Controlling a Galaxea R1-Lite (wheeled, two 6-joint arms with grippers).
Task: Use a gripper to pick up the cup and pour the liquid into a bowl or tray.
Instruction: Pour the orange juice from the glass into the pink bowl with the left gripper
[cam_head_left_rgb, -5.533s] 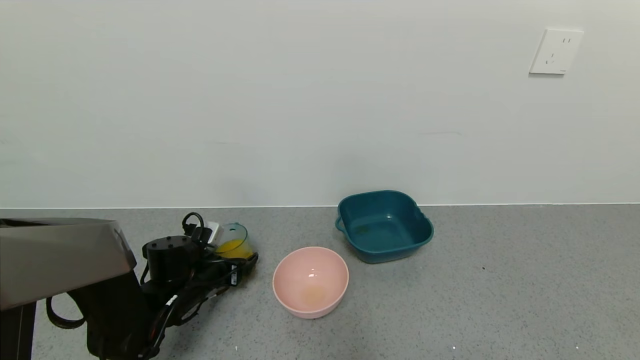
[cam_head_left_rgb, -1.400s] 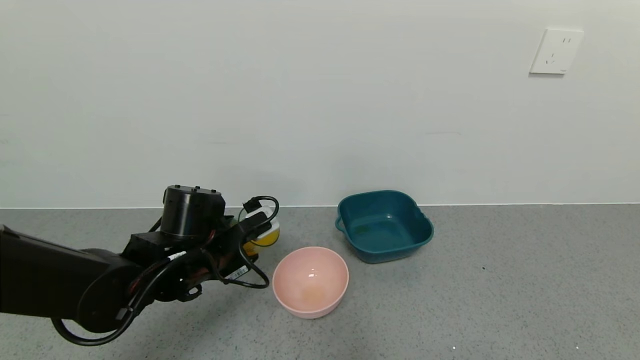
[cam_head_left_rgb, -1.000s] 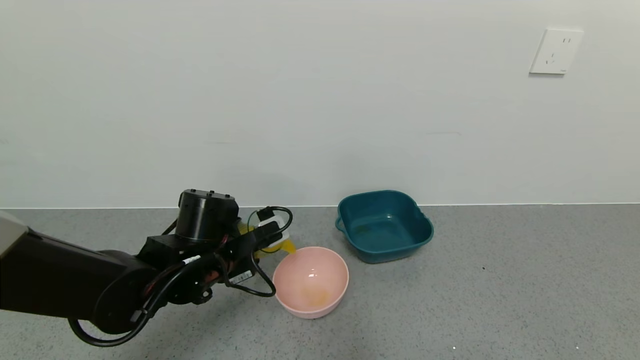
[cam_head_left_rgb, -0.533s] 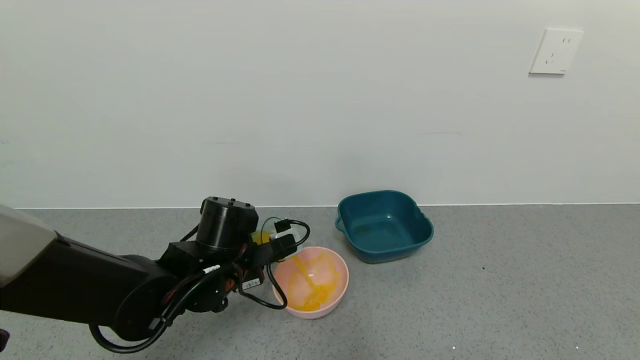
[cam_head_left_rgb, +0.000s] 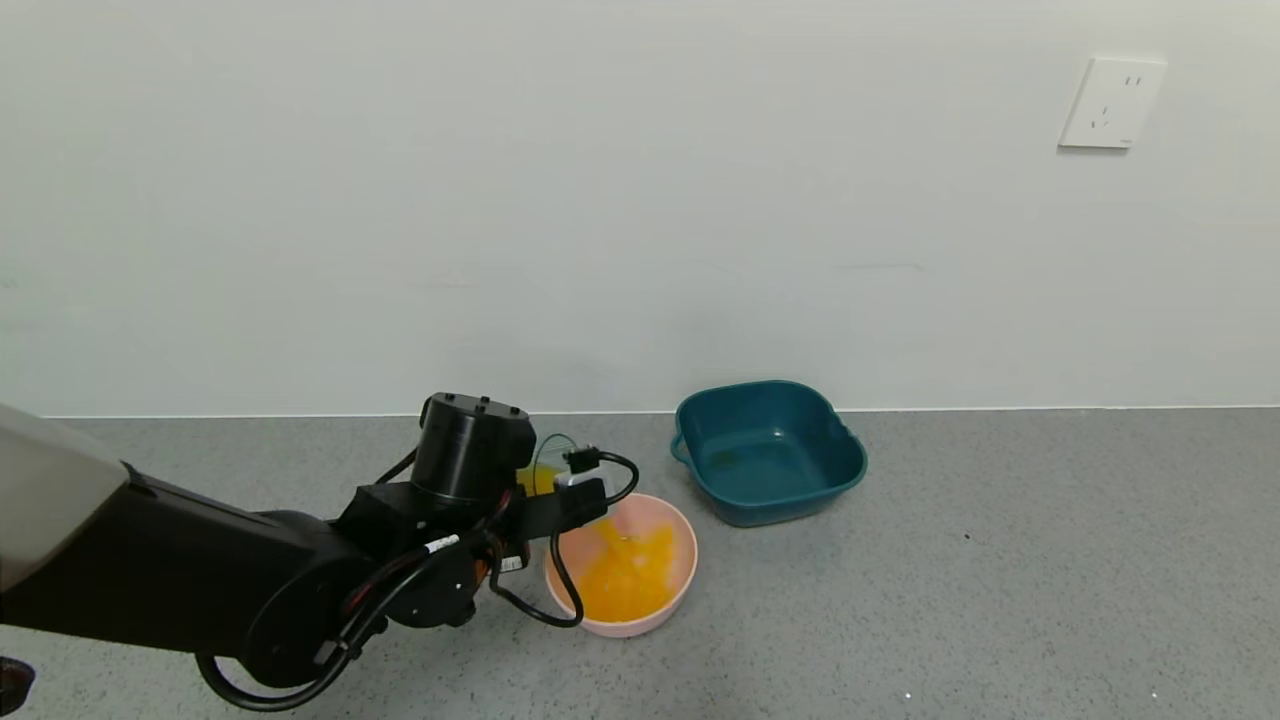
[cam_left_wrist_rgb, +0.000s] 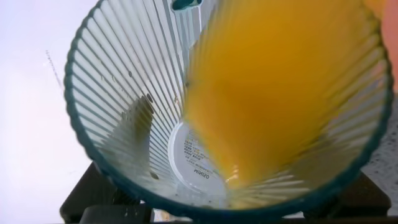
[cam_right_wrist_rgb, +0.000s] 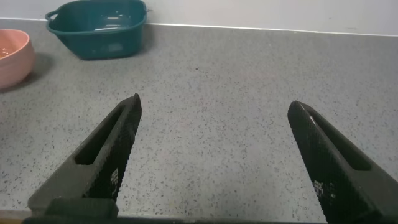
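Note:
My left gripper (cam_head_left_rgb: 562, 487) is shut on the cup (cam_head_left_rgb: 549, 458) and holds it tipped over the far-left rim of the pink bowl (cam_head_left_rgb: 683, 548). The fingers are mostly hidden behind the wrist and cables. Orange liquid (cam_head_left_rgb: 622, 580) lies pooled in the bowl. In the left wrist view the ribbed cup (cam_left_wrist_rgb: 124, 124) fills the picture, and orange liquid (cam_left_wrist_rgb: 273, 93) runs along its wall toward the mouth. My right gripper (cam_right_wrist_rgb: 214, 106) is open and empty, low over bare grey counter, and out of the head view.
A dark teal tray (cam_head_left_rgb: 770, 450) with handles stands behind and right of the bowl, near the white wall; it also shows in the right wrist view (cam_right_wrist_rgb: 99, 31), beside the bowl (cam_right_wrist_rgb: 12, 56). A wall socket (cam_head_left_rgb: 1112, 102) is at the upper right.
My left arm has carried the cup rightward from the counter to the bowl and tipped it. Orange liquid has run into the bowl, and the pool has grown over the last second.

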